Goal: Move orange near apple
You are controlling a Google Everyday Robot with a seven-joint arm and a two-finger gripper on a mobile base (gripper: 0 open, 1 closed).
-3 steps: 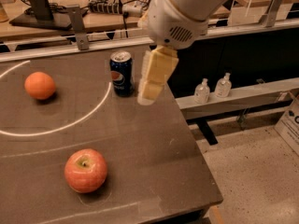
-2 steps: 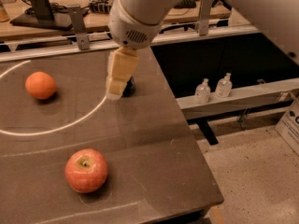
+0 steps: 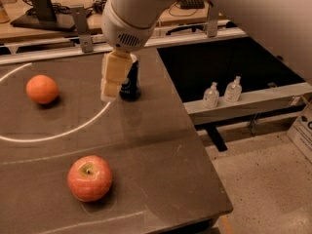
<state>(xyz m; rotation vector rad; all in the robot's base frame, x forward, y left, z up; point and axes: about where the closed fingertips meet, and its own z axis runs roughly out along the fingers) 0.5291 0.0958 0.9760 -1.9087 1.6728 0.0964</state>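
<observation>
Presently, the gripper (image 3: 110,88) hangs from the white arm (image 3: 132,14) above the far middle of the table (image 3: 161,150), clear of the surface. I cannot tell whether it is spread or pressed together, and I see nothing held in it. Compared with a second ago, I have carried it leftward. It then hung to the right of the dark can (image 3: 131,85); now it sits in front of the can's left side, so that only the can's right part shows. The orange (image 3: 42,89) rests where it was, at the far left of the table, well apart from the gripper and inside the white arc (image 3: 73,129) painted on the top. The apple (image 3: 89,178) is also unmoved, on the near side of the table outside the arc, stem dimple up, well apart from the orange. The table is dark grey and matte. To its right, two small clear bottles (image 3: 222,92) stand side by side on a pale ledge (image 3: 253,100), with speckled floor (image 3: 263,189) below. Behind the table runs a wooden bench (image 3: 63,4) carrying cables.
</observation>
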